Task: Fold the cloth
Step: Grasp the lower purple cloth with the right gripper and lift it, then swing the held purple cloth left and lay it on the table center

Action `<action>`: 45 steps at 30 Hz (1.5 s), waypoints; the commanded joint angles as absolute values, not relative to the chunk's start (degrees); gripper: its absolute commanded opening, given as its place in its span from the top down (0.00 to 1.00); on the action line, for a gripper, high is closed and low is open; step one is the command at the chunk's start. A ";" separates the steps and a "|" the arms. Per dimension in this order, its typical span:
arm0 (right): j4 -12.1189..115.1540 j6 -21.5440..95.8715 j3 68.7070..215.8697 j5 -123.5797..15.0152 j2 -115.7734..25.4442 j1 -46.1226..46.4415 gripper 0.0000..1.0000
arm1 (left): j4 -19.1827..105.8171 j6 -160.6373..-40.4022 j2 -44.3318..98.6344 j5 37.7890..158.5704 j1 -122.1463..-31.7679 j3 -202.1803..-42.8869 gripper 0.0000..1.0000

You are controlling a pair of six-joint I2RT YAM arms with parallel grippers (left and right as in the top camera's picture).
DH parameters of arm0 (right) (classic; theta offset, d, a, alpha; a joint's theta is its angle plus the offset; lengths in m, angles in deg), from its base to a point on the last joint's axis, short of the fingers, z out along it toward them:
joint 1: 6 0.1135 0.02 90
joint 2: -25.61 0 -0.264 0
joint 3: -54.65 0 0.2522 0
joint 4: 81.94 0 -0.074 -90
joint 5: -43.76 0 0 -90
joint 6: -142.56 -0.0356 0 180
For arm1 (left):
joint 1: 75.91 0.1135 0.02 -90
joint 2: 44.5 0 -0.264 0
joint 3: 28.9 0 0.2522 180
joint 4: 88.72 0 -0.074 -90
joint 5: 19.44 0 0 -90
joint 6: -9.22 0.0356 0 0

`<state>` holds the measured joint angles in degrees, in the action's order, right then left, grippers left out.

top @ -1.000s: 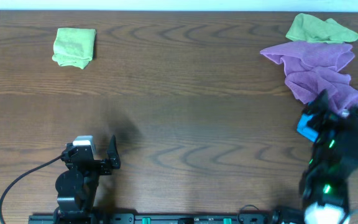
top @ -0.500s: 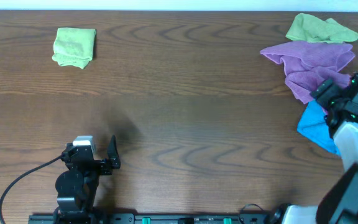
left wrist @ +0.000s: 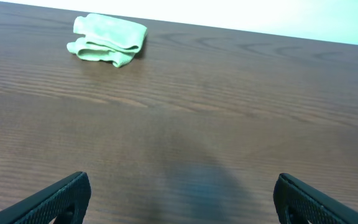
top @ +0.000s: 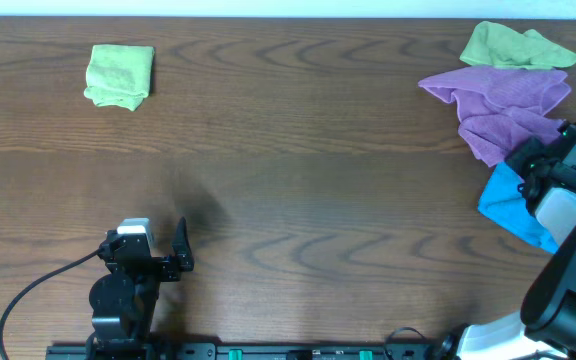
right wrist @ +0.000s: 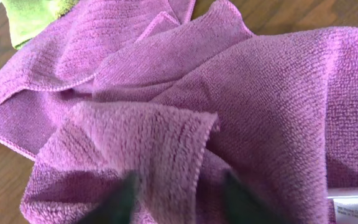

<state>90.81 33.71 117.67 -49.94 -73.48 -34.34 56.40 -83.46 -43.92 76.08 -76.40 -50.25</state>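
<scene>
Black and blurred at the bottom of its own wrist view, the right gripper (right wrist: 179, 183) has its fingers (right wrist: 127, 198) at a middling gap, one on each side of a raised fold of the purple cloth (right wrist: 272, 106). The fold's hemmed edge stands up between them. The blur hides whether the pads are pressing on it, so a hold cannot be told. Just right of the fingers, in the bottom corner of that view, a small white tag (right wrist: 353, 203) lies on the cloth.

The cloth is crumpled in overlapping layers, and I cannot tell where one layer ends. Seen from overhead, it sits in a heap at the far right of the brown wooden table (top: 288, 150), with the gripper over its near end. A rumpled green cloth (top: 513, 45) touches the heap's far side. A blue cloth (top: 508, 205) lies just beside its near side, partly under the right arm.

The left gripper (left wrist: 182, 199) is spread wide with nothing between its fingers, well above bare wood at the near left of the table. A dark cable (top: 38, 290) curves away from its arm. A folded green cloth (top: 120, 75) rests near the far left corner, well apart from everything else.
</scene>
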 commanded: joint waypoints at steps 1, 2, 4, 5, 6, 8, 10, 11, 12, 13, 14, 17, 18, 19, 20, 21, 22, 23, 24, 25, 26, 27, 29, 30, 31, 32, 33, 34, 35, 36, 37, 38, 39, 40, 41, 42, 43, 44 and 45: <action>91.07 33.21 118.80 -51.30 -73.90 -34.95 0.99 | 56.01 -82.45 -44.24 75.08 -76.31 -49.03 0.05; 91.20 32.88 118.85 -52.06 -73.90 -34.95 0.99 | 56.01 -82.45 -44.24 75.08 -76.31 -49.03 0.05; 91.24 32.62 119.68 -55.69 -73.85 -34.95 0.99 | 55.98 -82.45 -44.24 75.08 -76.31 -49.03 0.05; 91.24 32.62 120.44 -58.36 -73.70 -34.95 0.99 | 55.98 -82.45 -44.24 75.08 -76.31 -49.03 0.05; 91.20 32.62 121.69 -61.53 -73.50 -34.82 0.99 | 55.98 -82.45 -44.24 75.08 -76.31 -49.03 0.05; 90.04 32.64 124.97 -65.96 -72.91 -34.47 0.98 | 56.01 -82.45 -44.24 75.08 -76.31 -49.03 0.05; 87.35 32.66 128.11 -67.17 -72.41 -34.17 0.98 | 55.98 -82.45 -44.24 75.08 -76.31 -49.05 0.05; 85.69 32.68 130.19 -69.07 -72.08 -33.82 0.98 | 55.98 -82.45 -44.24 75.08 -76.29 -49.03 0.05; 84.40 32.90 132.22 -71.25 -71.84 -33.31 0.98 | 55.98 -82.45 -44.24 75.08 -76.31 -49.03 0.04; 83.40 32.90 133.91 -72.92 -71.75 -32.75 0.99 | 56.01 -82.45 -44.24 75.08 -76.31 -49.03 0.05; 82.35 32.90 135.92 -74.71 -71.64 -31.85 0.99 | 55.98 -82.45 -44.24 75.08 -76.31 -49.03 0.04; 79.13 33.01 142.04 -77.75 -71.49 -27.74 0.98 | 56.01 -82.45 -44.24 75.08 -76.31 -49.03 0.05; 78.19 33.43 143.92 -78.62 -71.49 -26.12 0.98 | 56.01 -82.45 -44.24 75.08 -76.31 -49.05 0.05; 77.45 33.54 145.67 -79.60 -71.49 -24.24 0.98 | 56.01 -82.45 -44.24 75.08 -76.31 -49.03 0.05; 76.86 33.54 147.20 -80.65 -71.49 -22.30 0.99 | 55.98 -82.45 -44.24 75.08 -76.31 -49.03 0.05; 76.10 33.51 148.92 -81.85 -71.49 -20.00 0.98 | 56.01 -82.45 -44.24 75.08 -76.31 -49.03 0.05; 75.66 33.51 150.15 -82.82 -71.49 -18.12 0.98 | 56.01 -82.45 -44.24 75.08 -76.31 -49.03 0.05; 75.00 33.51 151.79 -84.11 -71.49 -15.24 0.98 | 55.98 -82.45 -44.24 75.08 -76.31 -49.03 0.05; 74.35 33.49 153.38 -85.44 -71.49 -12.14 0.98 | 55.98 -82.45 -44.24 75.08 -76.31 -49.03 0.05; 74.13 33.47 154.41 -86.66 -71.49 -9.91 0.99 | 55.98 -82.45 -44.24 75.08 -76.31 -49.03 0.05; 74.04 33.45 155.54 -88.35 -71.47 -7.52 0.98 | 56.01 -82.45 -44.24 75.08 -76.31 -49.03 0.05; 74.00 33.23 156.70 -89.81 -71.47 -5.36 0.98 | 55.98 -82.45 -44.24 75.08 -76.31 -49.03 0.05; 73.89 33.27 159.22 -91.56 -71.47 -1.62 0.99 | 55.98 -82.48 -44.24 75.08 -76.31 -49.03 0.05; 73.19 33.30 160.66 -91.52 -71.47 -0.38 0.98 | 55.98 -82.45 -44.24 75.08 -76.31 -49.03 0.05; 72.36 33.27 161.93 -91.52 -71.47 0.08 0.98 | 55.98 -82.45 -44.24 75.08 -76.31 -49.03 0.05; 71.24 33.27 163.24 -91.54 -71.45 0.02 0.99 | 56.01 -82.45 -44.24 75.08 -76.31 -49.03 0.05; 69.63 33.27 164.44 -91.54 -71.45 -0.73 0.98 | 56.01 -82.45 -44.24 75.08 -76.31 -49.03 0.05; 67.86 33.03 165.27 -91.56 -71.45 -1.91 0.98 | 55.98 -82.45 -44.24 75.08 -76.31 -49.03 0.05; 66.59 32.49 165.64 -91.54 -71.45 -3.33 0.98 | 55.98 -82.45 -44.24 75.08 -76.31 -49.03 0.05; 65.82 32.36 165.69 -91.52 -71.45 -4.68 0.98 | 56.01 -82.45 -44.24 75.08 -76.31 -49.03 0.05; 63.83 32.95 165.69 -90.60 -71.47 -6.41 0.98 | 56.01 -82.45 -44.24 75.08 -76.31 -49.03 0.05; 61.50 33.19 165.69 -89.46 -71.51 -7.65 0.74 | 56.01 -82.45 -44.24 75.08 -76.31 -49.03 0.05; 58.00 34.26 165.69 -87.63 -71.58 -8.88 0.21 | 56.01 -82.45 -44.24 75.08 -76.31 -49.03 0.05; 53.28 35.76 165.69 -85.35 -71.58 -10.23 0.01 | 56.01 -82.45 -44.24 75.08 -76.31 -49.03 0.05; 49.71 36.86 165.69 -84.50 -71.58 -11.30 0.01 | 55.98 -82.45 -44.24 75.08 -76.31 -49.03 0.05; 47.11 38.08 165.69 -84.57 -71.58 -12.07 0.01 | 56.01 -82.45 -44.24 75.08 -76.31 -49.03 0.05; 44.91 39.24 165.69 -84.54 -71.58 -12.46 0.01 | 56.01 -82.48 -44.24 75.08 -76.31 -49.03 0.05; 42.74 41.05 165.69 -84.08 -71.58 -12.51 0.01 | 55.98 -82.45 -44.24 75.08 -76.31 -49.03 0.05; 41.21 42.63 165.69 -83.30 -71.58 -12.27 0.01 | 55.98 -82.45 -44.24 75.08 -76.31 -49.03 0.05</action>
